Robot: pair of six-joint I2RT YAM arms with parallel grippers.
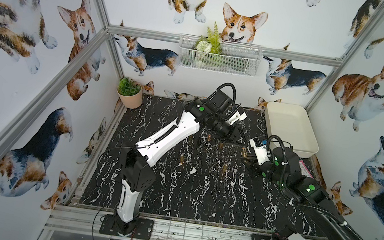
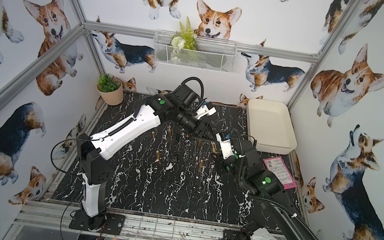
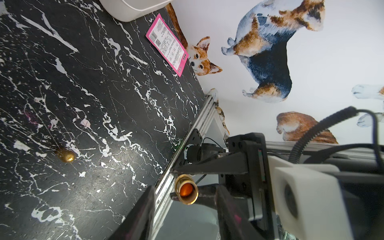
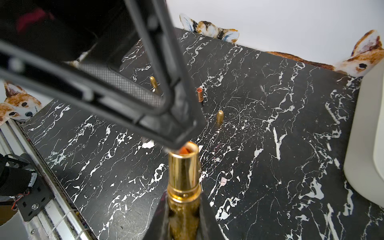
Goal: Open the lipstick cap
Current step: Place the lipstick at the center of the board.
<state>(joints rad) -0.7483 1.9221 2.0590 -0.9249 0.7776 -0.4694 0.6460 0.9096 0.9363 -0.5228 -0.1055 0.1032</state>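
Gold marks the spot. Starting at the left, my left gripper (image 1: 240, 142) reaches across the marble table (image 1: 172, 196) toward 3 o'clock, its fingers apart with nothing visibly between them. Just past its tips, at about 2 o'clock from the table's middle, is the lipstick (image 4: 182, 172), held off the surface. Its mouth is bare and shows orange, so I judge the cap to be off, though I cannot pick that cap out. The close view does not settle whether a left fingertip touches the rim. The tube's long axis runs roughly 5 to 11 o'clock, mouth toward my left gripper. Farthest right, my right gripper (image 4: 182, 197) is clamped on the tube's base. My left is the free hand nearest the mouth, so any pull should follow that axis.
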